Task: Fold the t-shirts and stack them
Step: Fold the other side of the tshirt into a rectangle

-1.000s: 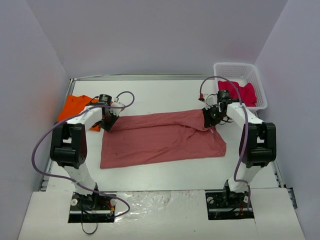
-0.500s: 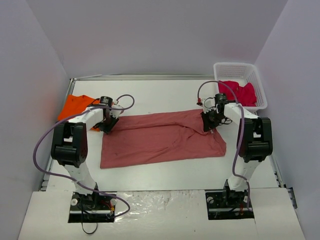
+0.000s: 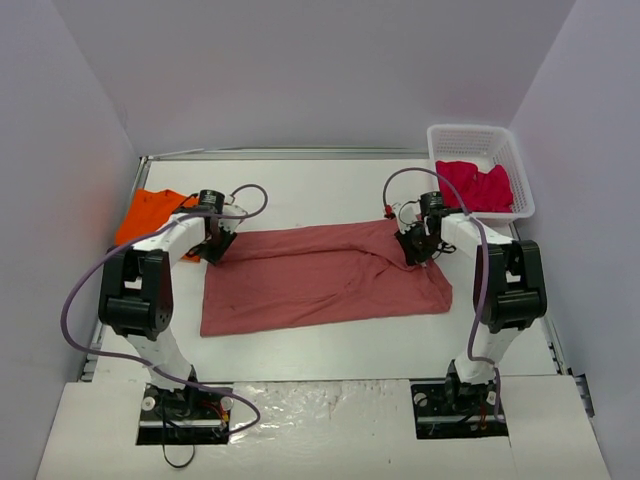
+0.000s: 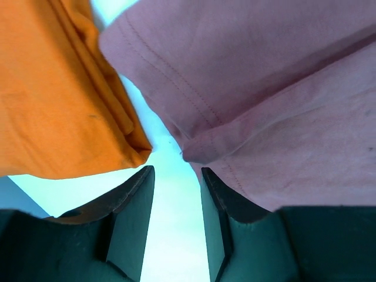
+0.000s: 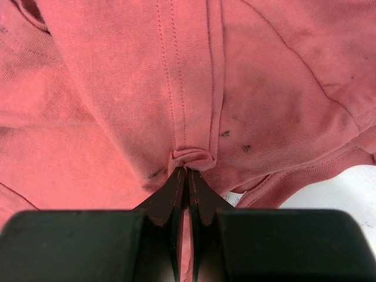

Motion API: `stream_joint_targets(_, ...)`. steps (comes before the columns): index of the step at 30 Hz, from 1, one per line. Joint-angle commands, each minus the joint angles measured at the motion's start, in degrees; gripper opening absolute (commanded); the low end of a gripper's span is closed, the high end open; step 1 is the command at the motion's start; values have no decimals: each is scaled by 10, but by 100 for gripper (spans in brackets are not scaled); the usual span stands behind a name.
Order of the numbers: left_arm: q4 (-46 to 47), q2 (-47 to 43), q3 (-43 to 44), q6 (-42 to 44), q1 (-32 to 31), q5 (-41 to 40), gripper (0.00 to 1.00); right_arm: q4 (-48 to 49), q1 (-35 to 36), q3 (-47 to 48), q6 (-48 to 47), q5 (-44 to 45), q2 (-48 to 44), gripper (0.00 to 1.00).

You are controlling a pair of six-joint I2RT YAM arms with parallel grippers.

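The brick-red t-shirt lies folded into a long, creased band across the bench. The right gripper pinches its far right hem. The left gripper, narrowly parted and holding nothing, sits between it and the orange t-shirt. The crimson-pink t-shirt fills the white basket

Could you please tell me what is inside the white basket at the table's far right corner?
A crumpled crimson-pink t-shirt fills the white basket's near half; its far half looks bare. Anything under the shirt is hidden.
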Motion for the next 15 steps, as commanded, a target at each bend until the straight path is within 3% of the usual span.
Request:
stream_joint_targets(1, -11, -37, 33, -23, -2, -6, 36, -16, 13, -21, -5, 15, -27, 0)
stream_joint_targets(15, -9, -41, 69, -45, -1, 25, 37, -4, 82, -22, 23, 58, -104, 0)
